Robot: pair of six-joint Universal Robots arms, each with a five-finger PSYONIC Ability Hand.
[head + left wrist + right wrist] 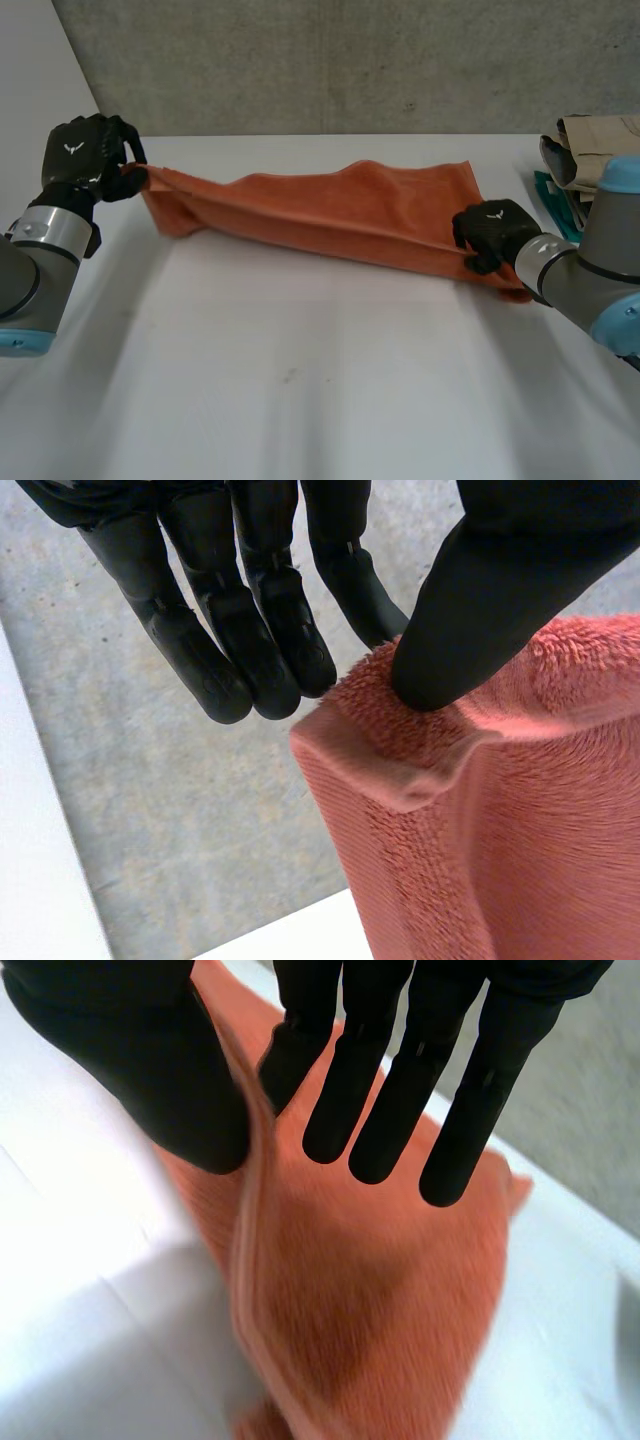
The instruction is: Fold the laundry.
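Though stretched across the white counter (300, 400) and seemingly lifted off it, the orange towel (330, 215) already looks doubled lengthwise into a long band. The left hand (85, 155) pinches one end corner between thumb and fingers. The right hand (495, 232) clamps the opposite end, thumb against straight fingers. By my reading, the crosswise folds and the laying down remain.
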